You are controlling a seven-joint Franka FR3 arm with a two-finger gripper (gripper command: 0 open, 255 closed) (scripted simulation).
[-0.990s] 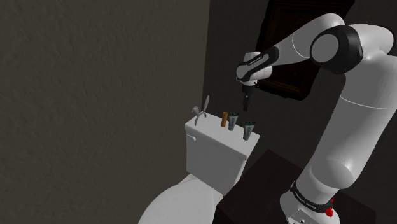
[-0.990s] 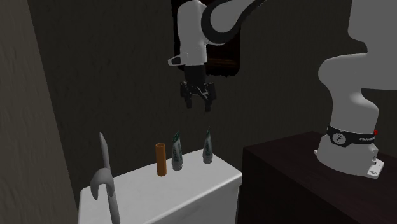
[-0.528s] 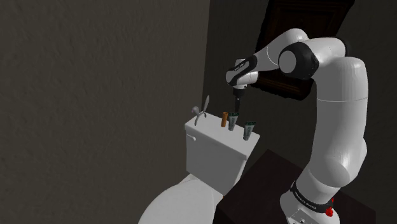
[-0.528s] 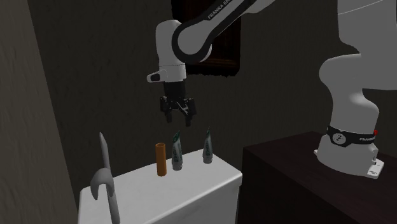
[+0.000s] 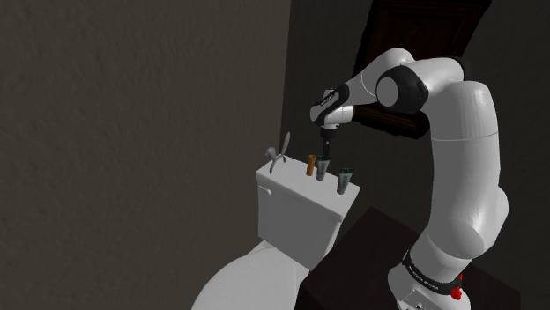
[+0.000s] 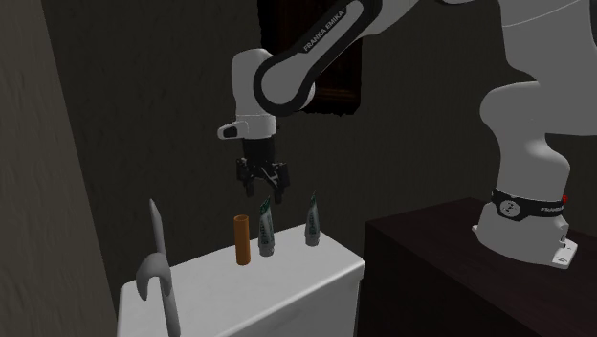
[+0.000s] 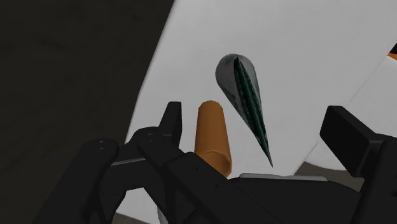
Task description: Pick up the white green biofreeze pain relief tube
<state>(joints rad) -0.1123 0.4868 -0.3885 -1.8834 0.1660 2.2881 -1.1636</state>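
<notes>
Currently: gripper [image 6: 265,182], fingers spread and holding nothing, hangs just above the pain-relief tube [image 6: 265,230]. Location of item: upright on its cap on the white tank lid [image 6: 287,280], along the edge away from the bowl, midway down that edge, just beside an orange cylinder [image 6: 242,239]. Appearance: pale grey-white body with dark green markings, cap end down, tapering to a flat crimped seam on top; from the wrist view [image 7: 245,95] the seam reads as a thin dark-green line. Hazards, as judged: the orange cylinder [image 7: 213,137] sits within the fingers' span, so a descent could knock it or clasp it along with the tube. A similar second tube [image 6: 312,222] near the lid's corner invites a wrong pick. The narrow footing means an off-centre touch would likely topple the item.
</notes>
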